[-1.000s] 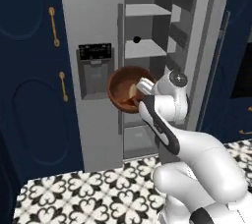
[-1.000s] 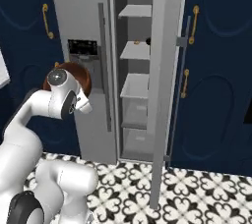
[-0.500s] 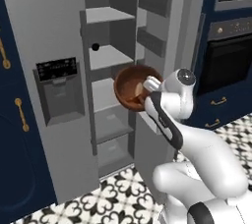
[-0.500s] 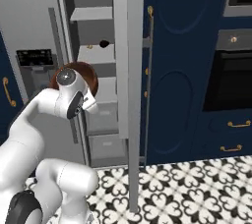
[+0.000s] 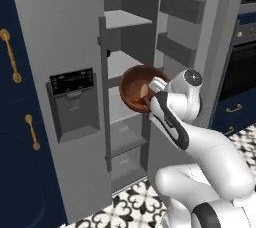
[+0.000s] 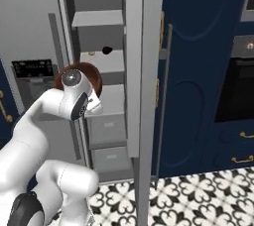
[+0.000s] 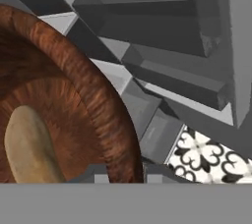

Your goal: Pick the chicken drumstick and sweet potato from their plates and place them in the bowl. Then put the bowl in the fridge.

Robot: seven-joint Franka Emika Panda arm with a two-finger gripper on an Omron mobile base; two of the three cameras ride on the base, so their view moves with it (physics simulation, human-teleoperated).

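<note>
My gripper (image 5: 154,88) is shut on the rim of the dark reddish-brown bowl (image 5: 137,90), holding it tilted in the air in front of the open fridge (image 5: 125,62), level with its middle shelves. In the hand view the bowl (image 7: 83,90) sits at the left with the tan sweet potato (image 7: 27,149) lying inside it, and my gripper (image 7: 123,176) clamps the rim at the bottom. In the right base view the arm hides most of the bowl (image 6: 93,74). The chicken drumstick is hidden and the plates are out of view.
The fridge's dispenser door (image 5: 75,102) stands shut at the left; the other door (image 6: 144,71) is swung open, edge-on. A small dark thing (image 6: 106,50) lies on an upper shelf. Navy cabinets (image 6: 198,71) and a black oven (image 6: 238,86) stand to the right.
The whole picture has shifted: the base has moved, and the fridge's open shelves now stand closer and more central. The bowl stays in my shut gripper.
</note>
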